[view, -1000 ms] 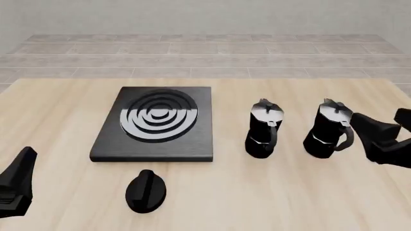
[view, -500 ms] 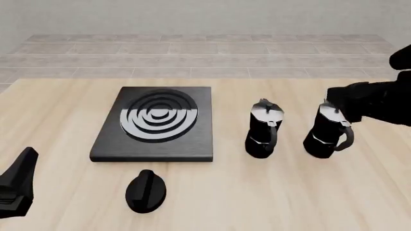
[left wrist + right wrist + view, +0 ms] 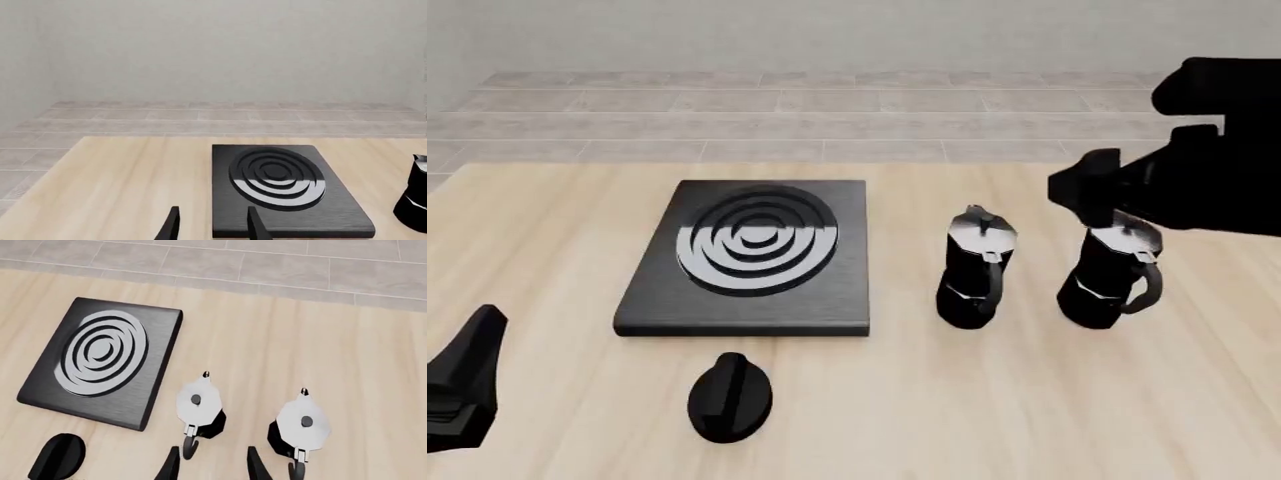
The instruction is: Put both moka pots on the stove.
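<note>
The stove (image 3: pixel 747 262) is a flat black slab with a silvery ring burner, lying left of centre on the table. Two black moka pots stand upright on the table to its right, one on the left and one on the right. My right gripper (image 3: pixel 1085 192) hovers high above the right pot. In the right wrist view it (image 3: pixel 212 467) is open and empty, looking down on both pots (image 3: pixel 199 407) (image 3: pixel 302 427) and the stove (image 3: pixel 100 360). My left gripper (image 3: pixel 465 385) is low at the front left, open and empty (image 3: pixel 212 229), in front of the stove (image 3: pixel 280 187).
A black oval knob with a ridge (image 3: pixel 730 397) lies on the table in front of the stove; it also shows in the right wrist view (image 3: pixel 60 456). One pot's edge (image 3: pixel 415 200) shows in the left wrist view. A tiled floor lies beyond the table's far edge.
My right arm has risen from beside the right pot and moved left, and is now above it. The left arm, pots and stove have not moved.
</note>
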`<action>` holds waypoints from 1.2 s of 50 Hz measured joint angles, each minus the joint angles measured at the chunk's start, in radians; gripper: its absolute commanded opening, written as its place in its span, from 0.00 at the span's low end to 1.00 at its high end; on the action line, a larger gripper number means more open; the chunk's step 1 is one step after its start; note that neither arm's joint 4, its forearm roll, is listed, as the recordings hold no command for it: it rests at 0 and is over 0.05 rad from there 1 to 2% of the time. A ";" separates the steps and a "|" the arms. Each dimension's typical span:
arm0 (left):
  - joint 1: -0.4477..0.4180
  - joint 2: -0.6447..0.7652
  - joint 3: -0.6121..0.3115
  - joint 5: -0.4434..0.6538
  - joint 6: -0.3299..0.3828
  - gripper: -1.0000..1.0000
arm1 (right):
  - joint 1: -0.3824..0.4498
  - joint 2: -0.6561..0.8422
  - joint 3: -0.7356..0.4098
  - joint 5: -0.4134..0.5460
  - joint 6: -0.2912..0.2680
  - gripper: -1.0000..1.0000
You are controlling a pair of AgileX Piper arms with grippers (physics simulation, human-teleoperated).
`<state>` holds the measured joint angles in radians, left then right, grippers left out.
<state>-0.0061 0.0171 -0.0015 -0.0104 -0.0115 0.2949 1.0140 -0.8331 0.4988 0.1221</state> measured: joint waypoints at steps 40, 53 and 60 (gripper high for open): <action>0.000 0.011 -0.002 -0.009 -0.010 1.00 | 0.061 0.218 -0.014 -0.106 0.083 1.00; -0.001 0.013 -0.001 -0.010 -0.013 1.00 | 0.074 0.264 -0.004 -0.131 0.112 1.00; -0.001 0.017 -0.001 -0.014 -0.015 1.00 | 0.078 0.280 0.008 -0.145 0.125 1.00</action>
<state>-0.0069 0.0338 -0.0027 -0.0244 -0.0262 0.3731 1.2938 -0.8254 0.3543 0.2474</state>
